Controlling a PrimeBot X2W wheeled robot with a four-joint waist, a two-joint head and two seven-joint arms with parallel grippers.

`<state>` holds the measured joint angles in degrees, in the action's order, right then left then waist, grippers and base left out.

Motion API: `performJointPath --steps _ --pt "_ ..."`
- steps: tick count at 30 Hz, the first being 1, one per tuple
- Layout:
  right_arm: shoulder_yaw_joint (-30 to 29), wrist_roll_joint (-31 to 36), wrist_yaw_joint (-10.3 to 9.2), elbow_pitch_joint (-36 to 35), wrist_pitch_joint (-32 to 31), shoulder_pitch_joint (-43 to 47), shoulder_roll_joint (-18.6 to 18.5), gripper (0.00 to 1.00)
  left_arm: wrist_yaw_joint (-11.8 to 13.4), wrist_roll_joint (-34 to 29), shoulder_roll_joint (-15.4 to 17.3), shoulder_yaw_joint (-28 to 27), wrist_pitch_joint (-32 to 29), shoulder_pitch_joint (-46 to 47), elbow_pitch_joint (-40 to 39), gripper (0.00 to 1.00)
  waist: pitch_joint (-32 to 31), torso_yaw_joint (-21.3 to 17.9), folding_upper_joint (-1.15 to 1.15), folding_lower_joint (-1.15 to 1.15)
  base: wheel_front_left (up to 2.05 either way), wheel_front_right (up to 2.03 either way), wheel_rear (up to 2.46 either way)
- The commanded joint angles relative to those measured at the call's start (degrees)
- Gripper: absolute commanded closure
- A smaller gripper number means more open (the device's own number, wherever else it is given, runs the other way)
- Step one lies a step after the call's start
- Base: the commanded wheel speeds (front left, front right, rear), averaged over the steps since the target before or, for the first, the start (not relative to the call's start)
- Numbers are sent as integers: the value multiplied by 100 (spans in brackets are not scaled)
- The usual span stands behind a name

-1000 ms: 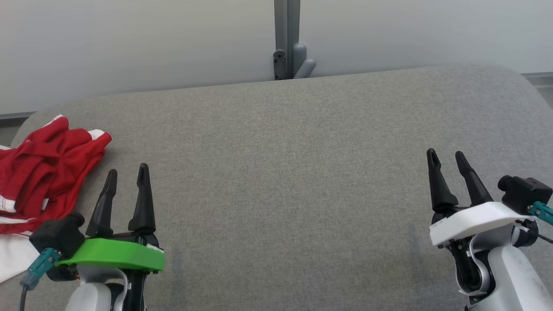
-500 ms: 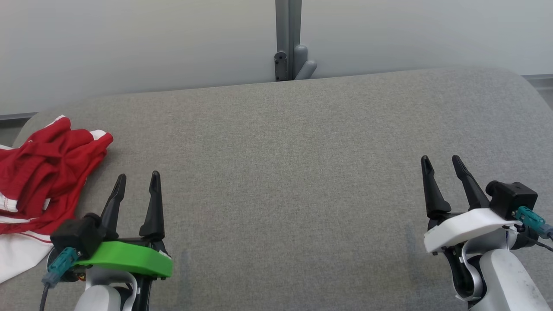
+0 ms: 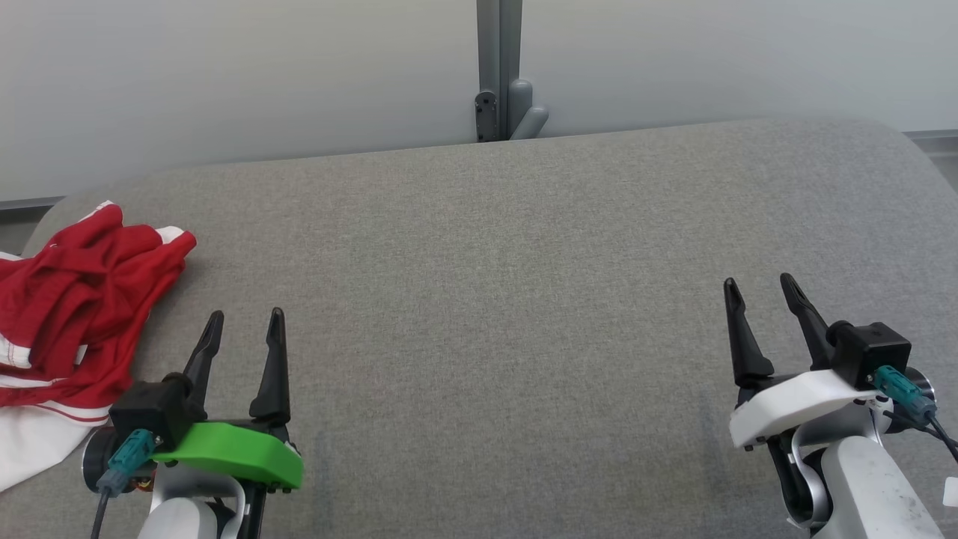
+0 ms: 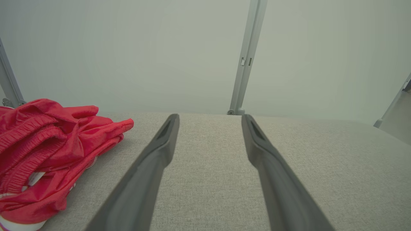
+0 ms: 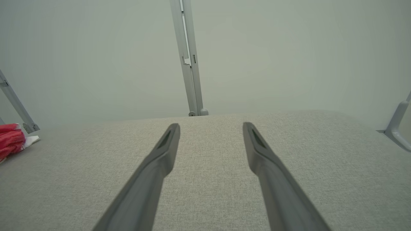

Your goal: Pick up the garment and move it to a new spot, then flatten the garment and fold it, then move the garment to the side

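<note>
Step in hand: pick-up, not yet begun. The garment [image 3: 75, 299], red w/ white trim (poss. shorts; type unclear), is bunched at the left edge of the grey surface [image 3: 486, 284]. The left gripper [image 3: 246, 316] and right gripper [image 3: 758, 282] are held spread and empty. Next: the left gripper is to be swung left onto a raised fold, then closed.

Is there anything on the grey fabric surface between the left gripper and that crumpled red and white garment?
Nothing visible stands in the way. The left gripper is open, and the crumpled red and white garment lies just to its left, apart from it, with bare grey fabric surface between them.
</note>
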<state>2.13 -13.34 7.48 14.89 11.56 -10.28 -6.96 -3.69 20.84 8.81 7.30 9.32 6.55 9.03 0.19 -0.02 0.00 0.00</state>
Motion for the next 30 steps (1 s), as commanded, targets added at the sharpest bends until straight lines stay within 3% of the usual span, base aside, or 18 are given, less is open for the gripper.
performJointPath --steps 1,19,30 --pt "-12 153 2 4 70 -45 -6 0 48 -141 53 9 2 4 6 0 -7 1 0 0 0 0 0" --pt "-67 814 2 222 320 -95 67 0 93 -532 53 92 2 63 254 0 -41 -6 0 0 0 0 0" --pt "-63 494 1 270 372 -86 121 0 101 -435 24 72 7 107 347 0 -51 -2 0 0 0 0 0"
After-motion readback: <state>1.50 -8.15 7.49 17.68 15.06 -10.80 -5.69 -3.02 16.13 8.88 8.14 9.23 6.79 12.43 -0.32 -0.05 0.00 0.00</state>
